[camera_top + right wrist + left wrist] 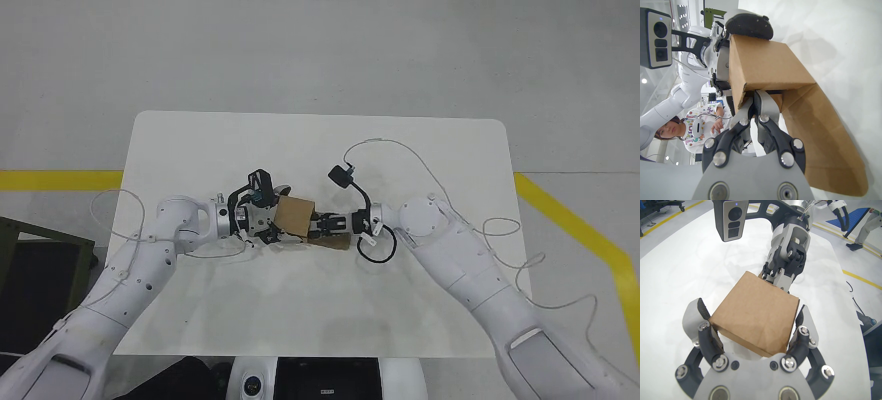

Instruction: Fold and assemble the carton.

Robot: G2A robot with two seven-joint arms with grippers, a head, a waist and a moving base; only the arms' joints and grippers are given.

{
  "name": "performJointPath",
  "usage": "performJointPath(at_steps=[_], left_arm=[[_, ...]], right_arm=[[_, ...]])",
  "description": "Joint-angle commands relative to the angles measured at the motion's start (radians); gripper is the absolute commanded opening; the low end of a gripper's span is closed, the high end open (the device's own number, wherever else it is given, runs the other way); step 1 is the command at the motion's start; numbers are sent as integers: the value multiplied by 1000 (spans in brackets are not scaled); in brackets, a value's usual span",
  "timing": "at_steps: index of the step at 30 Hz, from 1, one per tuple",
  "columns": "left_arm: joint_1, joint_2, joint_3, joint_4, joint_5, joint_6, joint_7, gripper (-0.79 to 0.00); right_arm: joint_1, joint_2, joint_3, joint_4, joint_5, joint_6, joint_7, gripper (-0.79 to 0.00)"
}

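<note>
Two claws of mine meet on one carton (pixel 295 213). My left claw (pixel 753 313) is spread wide around the carton's (pixel 761 306) near end: one pad (pixel 703 311) touches the left-hand corner, and the opposite finger (pixel 804 321) lies against the other side wall, so the brown box sits between them unsqueezed. In the top view this left claw (pixel 262 212) sits just left of the box.

My right claw (pixel 754 94) comes in from the opposite end. Its fingers (pixel 762 102) are squeezed close together, their tips tucked into the open mouth of the carton (pixel 768 64), shut on nothing there. From the left wrist view, the right claw (pixel 776 280) touches the far edge of the box.

Beside the right claw, one long flap (pixel 819 132) stands open and folded outward from the mouth; in the top view that flap (pixel 335 241) lies on the side of the claw nearer my body. The closed panels form a squared sleeve, its broad top face tilted.

The carton sits between the two claws near the middle of the white tabletop (pixel 400 300), a little left of centre. It is up off the surface. Around the tabletop lies grey floor with yellow lines (pixel 60 180).
</note>
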State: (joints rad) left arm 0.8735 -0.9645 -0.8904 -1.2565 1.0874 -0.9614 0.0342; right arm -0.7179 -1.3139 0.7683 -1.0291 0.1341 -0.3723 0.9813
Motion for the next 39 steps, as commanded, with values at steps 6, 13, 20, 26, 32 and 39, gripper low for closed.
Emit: performJointPath(at_steps=[6, 13, 20, 26, 32, 39], left_arm=[[4, -3, -9, -2, -4, -6, -6, 0], [11, -5, -23, -3, -8, -10, -5, 0], [19, -6, -38, -6, -11, -12, -8, 0], [24, -7, -46, -8, -11, -17, -16, 0], [27, -8, -57, -9, -13, -20, -20, 0], [30, -10, -66, -11, -14, -28, -27, 0]], right_arm=[[-16, 31, 73, -40, -18, 35, 42, -785], [-99, 91, 203, -167, -97, 145, 90, -711], [-203, 138, 321, -273, -142, 218, 102, -480], [-249, 150, 342, -297, -151, 245, 99, -459], [-244, 146, 320, -272, -142, 250, 82, -440], [-215, 131, 268, -230, -102, 238, 75, -428]])
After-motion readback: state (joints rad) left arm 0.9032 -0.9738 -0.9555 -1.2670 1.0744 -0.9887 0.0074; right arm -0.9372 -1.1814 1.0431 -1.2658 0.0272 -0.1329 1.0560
